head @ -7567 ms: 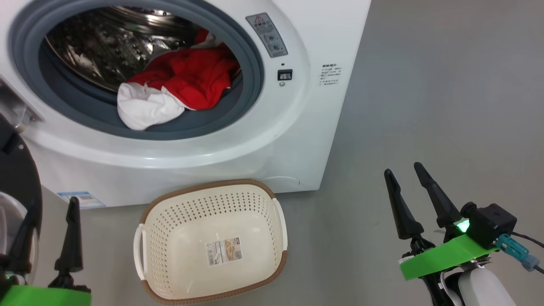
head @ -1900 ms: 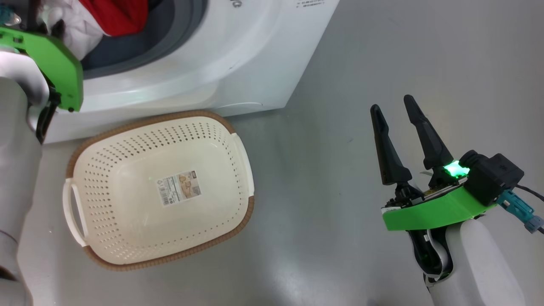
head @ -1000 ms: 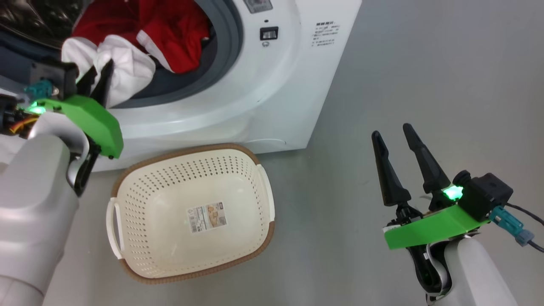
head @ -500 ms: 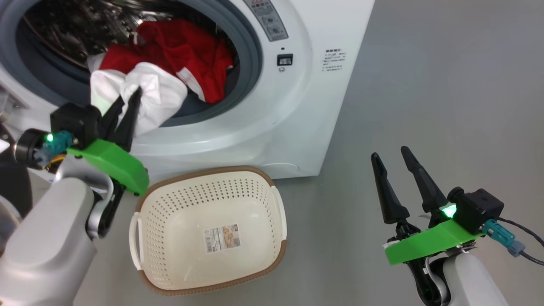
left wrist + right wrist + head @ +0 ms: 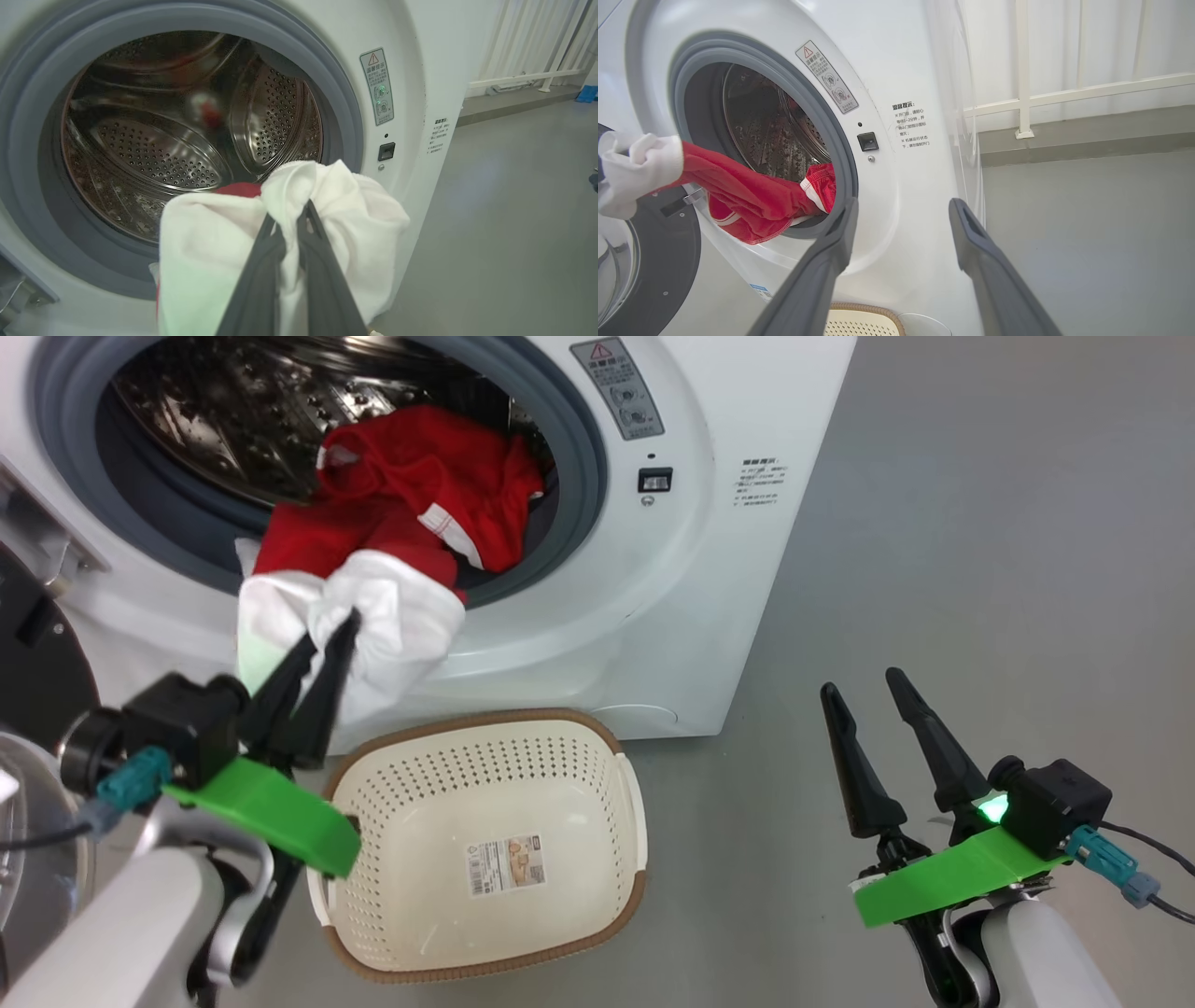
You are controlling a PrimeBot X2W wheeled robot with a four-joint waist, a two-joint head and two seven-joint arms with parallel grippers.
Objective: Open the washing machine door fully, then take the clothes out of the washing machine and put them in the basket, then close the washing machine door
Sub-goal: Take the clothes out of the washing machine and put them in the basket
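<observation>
One bundle of clothes [image 5: 373, 607] mid-haul, clamped in left tool [image 5: 329, 630], red tail trailing ahead into washer [image 5: 653, 616], basket [image 5: 485, 721] just below, right tool [image 5: 859, 681] spread idle; next, swing over basket and let go.

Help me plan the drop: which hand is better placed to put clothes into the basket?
Left. The left hand is shut on the white garment, close by the basket. The right hand stands open and empty, farther off.

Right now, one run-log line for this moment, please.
step: unloading | left gripper: shut on white garment | red clothes: trailing from washing machine | basket: empty | right gripper: open, empty | washing machine door: open
</observation>
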